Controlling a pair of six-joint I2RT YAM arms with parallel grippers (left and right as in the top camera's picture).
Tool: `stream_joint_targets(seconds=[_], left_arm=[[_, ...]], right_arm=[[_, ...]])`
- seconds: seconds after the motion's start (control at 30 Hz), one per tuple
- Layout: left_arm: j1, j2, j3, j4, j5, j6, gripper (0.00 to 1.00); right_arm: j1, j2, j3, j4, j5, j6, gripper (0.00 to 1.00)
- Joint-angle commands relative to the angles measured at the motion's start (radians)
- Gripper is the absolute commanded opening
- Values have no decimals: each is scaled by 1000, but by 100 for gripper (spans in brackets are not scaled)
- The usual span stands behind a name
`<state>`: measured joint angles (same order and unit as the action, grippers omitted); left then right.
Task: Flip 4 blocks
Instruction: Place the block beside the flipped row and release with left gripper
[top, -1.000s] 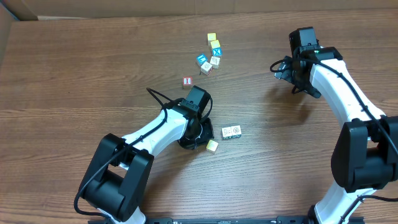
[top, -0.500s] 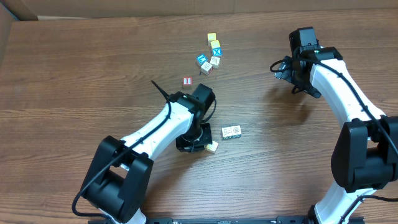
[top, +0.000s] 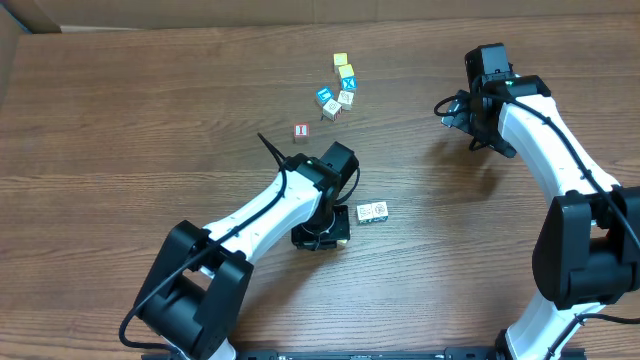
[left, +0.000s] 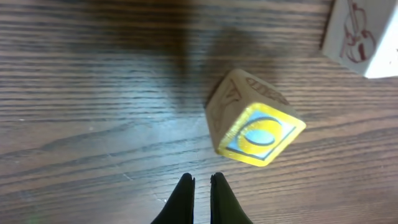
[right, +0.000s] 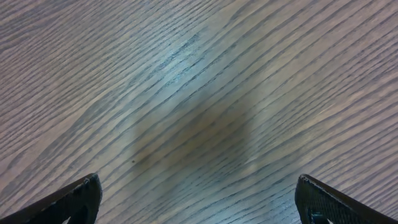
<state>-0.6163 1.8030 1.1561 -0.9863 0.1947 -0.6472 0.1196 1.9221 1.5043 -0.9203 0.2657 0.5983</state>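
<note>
My left gripper (left: 201, 180) is shut with nothing between its fingers, its tips just above the wood. Just beyond them a small wooden cube (left: 254, 118) lies flat on the table, with a yellow-and-blue face turned towards me. In the overhead view the left gripper (top: 322, 234) covers that cube. A pale cream block (top: 372, 211) lies just to its right, and it shows a red print (left: 364, 34) in the left wrist view. A block with a red-and-white face (top: 301, 131) sits farther back. My right gripper (top: 456, 111) hangs open over bare wood (right: 199, 196).
A cluster of small cubes (top: 340, 88) with yellow, blue and cream faces lies at the back centre. The right arm (top: 545, 140) stretches along the right side. The table's far edge (top: 300, 28) meets cardboard.
The left arm has swung right and towards the front, and its shut gripper now covers the cube that lay beside it. The right arm has not moved.
</note>
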Motion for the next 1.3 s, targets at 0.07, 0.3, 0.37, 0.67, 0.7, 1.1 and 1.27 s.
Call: stream_joint_targets(seconds=[0.07,0.3,0.37,0.67,0.7,1.1,1.27], left_arm=[[-28,11,-10,18,8,12,4],[-31,11,-11,23,-18,11,4],[-33,11,-16,28,-15,11,4],[-39,11,-47,77,-27,13,4],[-39,11,-47,94,-29,13,4],[-39,11,-48,196,-18,-24,4],[-39,11,-48,239,-19,-23,4]], right_arm=[[1,-26,14,2,3,-4,100],[1,-26,14,2,3,-5,100],[1,-26,14,2,3,-5,100],[1,-26,14,2,3,-5,100],[1,-26,14,2,3,-5,100],[1,-26,14,2,3,-5,100],[1,-26,14,2,3,-4,100]])
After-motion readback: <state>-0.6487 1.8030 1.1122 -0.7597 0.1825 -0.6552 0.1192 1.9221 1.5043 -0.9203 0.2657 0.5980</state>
